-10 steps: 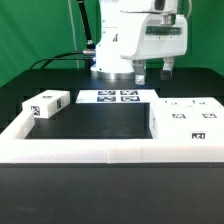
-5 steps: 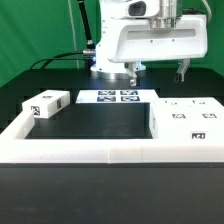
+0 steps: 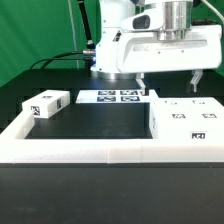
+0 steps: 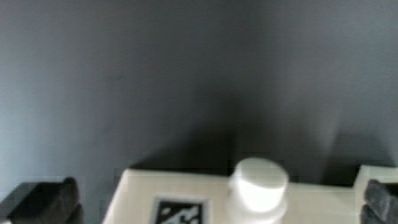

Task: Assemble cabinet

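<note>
Square black-and-white tags are serving as the only labels here, and their blocky patterns are too small to read. The large cabinet body [image 3: 185, 120], a boxy matte-white block, is lying at the exterior view's right on the black worktop [image 3: 95, 122]. It is showing several tags on its top and one on its front face. A small cabinet piece [image 3: 47, 104], also plain white with a tag on its end, is lying well apart at the exterior view's left. Between them at the back, the marker board [image 3: 118, 97] is lying flat with its printed tags. A long low white rail [image 3: 90, 150] is running along the front.

The claw [image 3: 168, 80] is hovering above the back of the cabinet body with its dark fingers [image 3: 197, 80] standing wide apart and gripping nothing. In the wrist view, a smooth rounded white peg [image 4: 260, 182] is rising from a white surface beside a tag [image 4: 178, 213].
</note>
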Tool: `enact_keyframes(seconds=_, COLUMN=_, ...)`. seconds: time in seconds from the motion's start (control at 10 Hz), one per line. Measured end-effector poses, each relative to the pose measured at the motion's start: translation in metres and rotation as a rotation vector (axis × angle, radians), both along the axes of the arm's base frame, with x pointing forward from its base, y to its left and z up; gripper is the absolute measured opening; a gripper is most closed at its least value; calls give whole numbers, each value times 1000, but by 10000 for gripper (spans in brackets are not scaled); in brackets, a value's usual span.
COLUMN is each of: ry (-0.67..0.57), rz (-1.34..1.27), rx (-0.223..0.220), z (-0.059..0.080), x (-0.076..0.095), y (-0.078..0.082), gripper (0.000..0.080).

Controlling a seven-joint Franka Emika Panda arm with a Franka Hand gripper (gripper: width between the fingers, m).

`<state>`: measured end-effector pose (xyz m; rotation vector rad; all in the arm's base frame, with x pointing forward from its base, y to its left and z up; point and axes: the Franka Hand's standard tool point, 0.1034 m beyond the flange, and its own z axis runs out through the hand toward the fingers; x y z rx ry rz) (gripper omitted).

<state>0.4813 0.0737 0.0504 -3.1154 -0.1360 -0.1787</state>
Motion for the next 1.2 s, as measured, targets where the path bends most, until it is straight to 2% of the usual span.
enact_keyframes(seconds=0.3, ry=0, rz=-50, rx=14, z=-15, x=-3, y=10, gripper=797)
enact_keyframes(seconds=0.9, ry=-4, rz=-32, rx=14, z=-17, x=-3, y=12, gripper=797)
enact_keyframes(seconds=1.0, ry=-1, rz=-29, rx=16, z=-27, x=-3, y=17, gripper=797)
enact_keyframes(seconds=1.2, ry=6, rz=-20, rx=13, z=-40, x=4, y=16, gripper=797)
